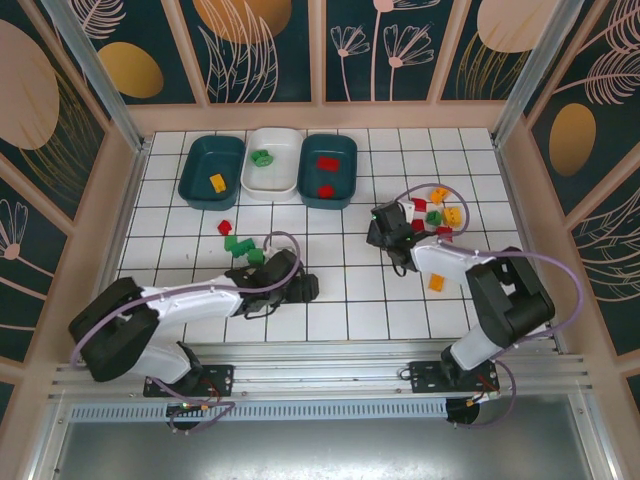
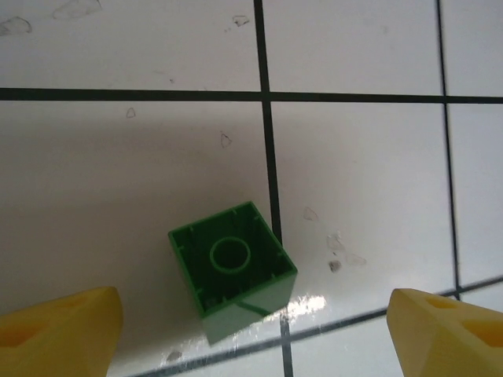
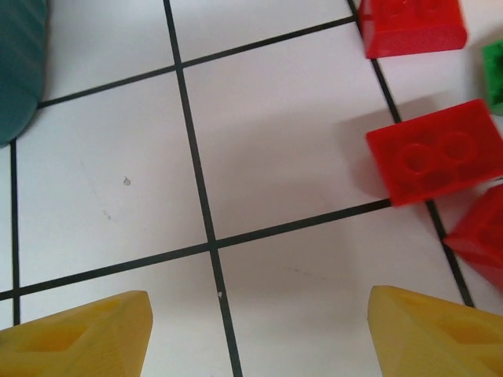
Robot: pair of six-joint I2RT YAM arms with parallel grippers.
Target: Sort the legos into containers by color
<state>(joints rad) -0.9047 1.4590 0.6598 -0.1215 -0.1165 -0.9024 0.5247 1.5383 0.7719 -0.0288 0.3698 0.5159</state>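
Here, the left gripper (image 2: pixel 255 336), spread wide, brackets a green brick (image 2: pixel 233 267) lying skewed, hollow side up, on the bench (image 2: pixel 118 173), so closing may spin or eject it; the right gripper (image 3: pixel 259 338), also wide, hangs near red bricks (image 3: pixel 434 153), gripping nothing.

Left hand (image 2: pixel 255 326), right hand (image 3: pixel 258 330), both agape.

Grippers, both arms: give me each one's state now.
Left gripper: open, empty; green brick lies loose just ahead.
Right gripper: open, empty.
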